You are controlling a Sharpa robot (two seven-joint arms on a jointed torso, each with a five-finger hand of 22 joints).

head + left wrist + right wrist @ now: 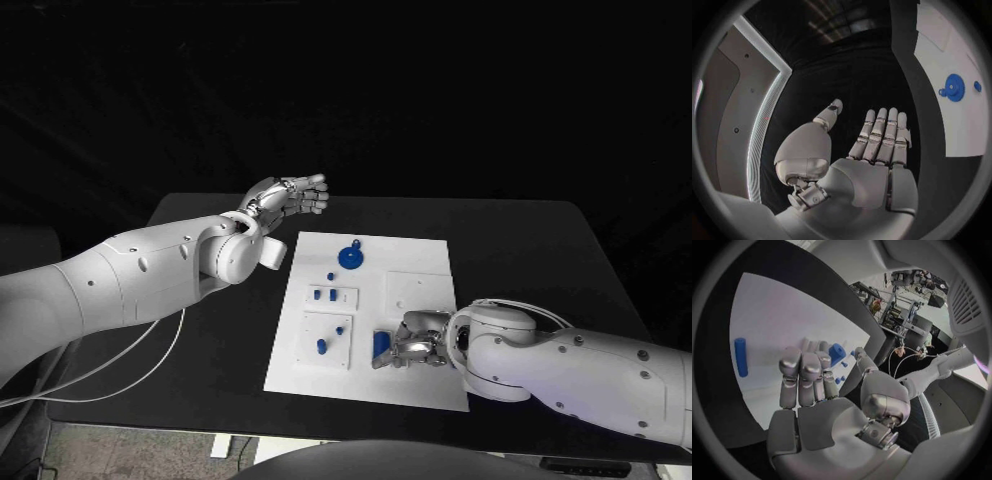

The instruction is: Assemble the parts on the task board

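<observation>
Down on the black surface (519, 250) lies the white task board (418, 262), with small blue parts on it — a round gear-like part (352, 258) toward its far end, two short pegs (325, 295) left of the middle, and a blue cylinder (381, 345) near its near edge. The right hand (420, 339) hovers low over the board's near end, just right of that cylinder, fingers apart and holding nothing. The left hand (289, 197) hangs above the surface's far left corner — fingers straight and together, thumb spread, palm empty.
</observation>
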